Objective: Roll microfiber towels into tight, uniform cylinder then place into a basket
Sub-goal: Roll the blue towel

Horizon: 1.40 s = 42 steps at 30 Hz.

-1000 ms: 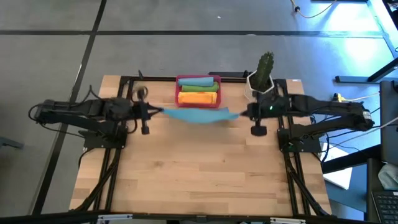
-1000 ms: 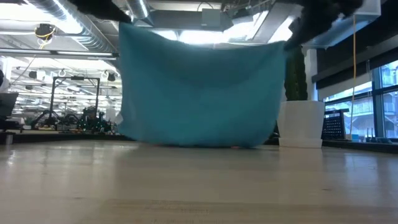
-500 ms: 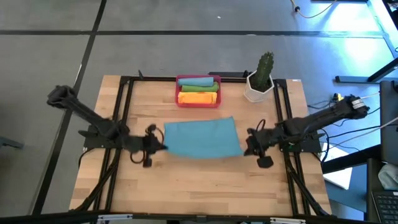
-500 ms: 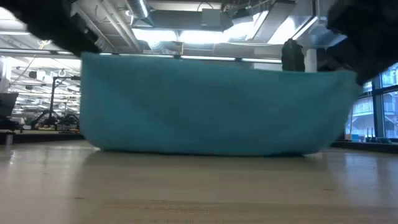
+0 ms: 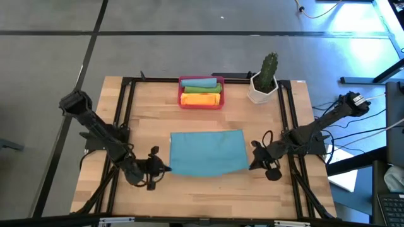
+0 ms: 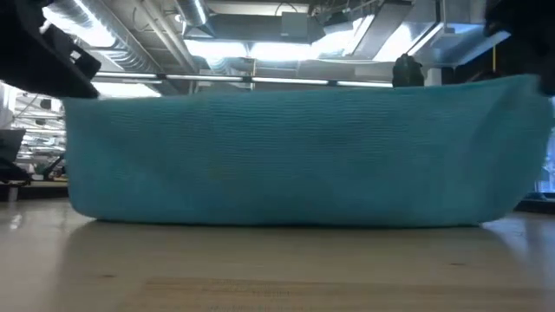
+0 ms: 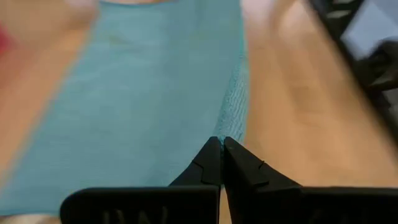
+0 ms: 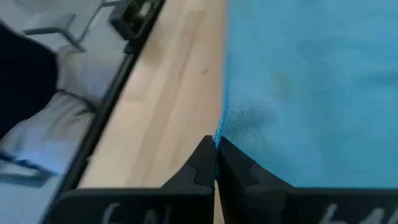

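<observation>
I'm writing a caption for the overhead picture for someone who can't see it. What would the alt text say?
Seen from above, two dark robot arms hold a teal blue towel stretched over a wooden table, the left gripper and right gripper each shut on a near corner. At the far edge, a red basket holds rolled blue, green and orange towels, beside a potted cactus.

A green cactus (image 5: pixel 269 65) stands upright in a white hexagonal pot (image 5: pixel 261 90) near the upper right of the wooden table (image 5: pixel 202 195). Grey floor (image 5: pixel 158 53) surrounds the table, with cables (image 5: pixel 353 135) at the frame's right edge.
</observation>
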Tool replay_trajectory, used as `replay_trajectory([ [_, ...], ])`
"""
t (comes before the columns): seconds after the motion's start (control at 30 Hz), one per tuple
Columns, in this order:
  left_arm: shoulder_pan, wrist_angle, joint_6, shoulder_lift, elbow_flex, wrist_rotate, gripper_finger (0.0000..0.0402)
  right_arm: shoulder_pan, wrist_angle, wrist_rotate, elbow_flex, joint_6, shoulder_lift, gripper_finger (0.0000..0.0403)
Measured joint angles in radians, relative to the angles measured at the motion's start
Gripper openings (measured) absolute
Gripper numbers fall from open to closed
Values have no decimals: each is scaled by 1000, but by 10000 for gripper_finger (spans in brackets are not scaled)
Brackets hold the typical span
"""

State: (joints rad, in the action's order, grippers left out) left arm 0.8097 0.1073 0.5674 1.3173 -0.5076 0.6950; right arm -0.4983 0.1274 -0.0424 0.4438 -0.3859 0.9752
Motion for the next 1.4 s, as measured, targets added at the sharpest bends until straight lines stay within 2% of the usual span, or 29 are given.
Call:
replay_trajectory([
  [0.2, -39, -213, -79, -97, 0, 243, 0, 138, 134, 105, 28, 48, 0, 5],
  [0.3, -99, -342, -71, -150, 0, 283, 0, 220, 207, 152, 28, 50, 0, 5],
  [0.4, -177, -428, -53, -174, 0, 268, 0, 292, 252, 189, 28, 58, 0, 5],
  [0.5, -268, -466, -74, -172, 0, 180, 0, 359, 251, 199, 26, 88, 3, 5],
  [0.7, -419, -386, -149, -156, 55, 38, 0, 460, 240, 199, 24, 141, 77, 6],
  [1.0, -543, -271, -270, -156, 104, 20, 3, 551, 144, 180, 23, 209, 272, 6],
  [1.2, -604, -272, -316, -156, 105, -19, 53, 579, 107, 180, 23, 208, 309, 16],
  [1.4, -641, -275, -342, -158, 103, 4, 111, 584, 104, 222, 23, 214, 296, 78],
])
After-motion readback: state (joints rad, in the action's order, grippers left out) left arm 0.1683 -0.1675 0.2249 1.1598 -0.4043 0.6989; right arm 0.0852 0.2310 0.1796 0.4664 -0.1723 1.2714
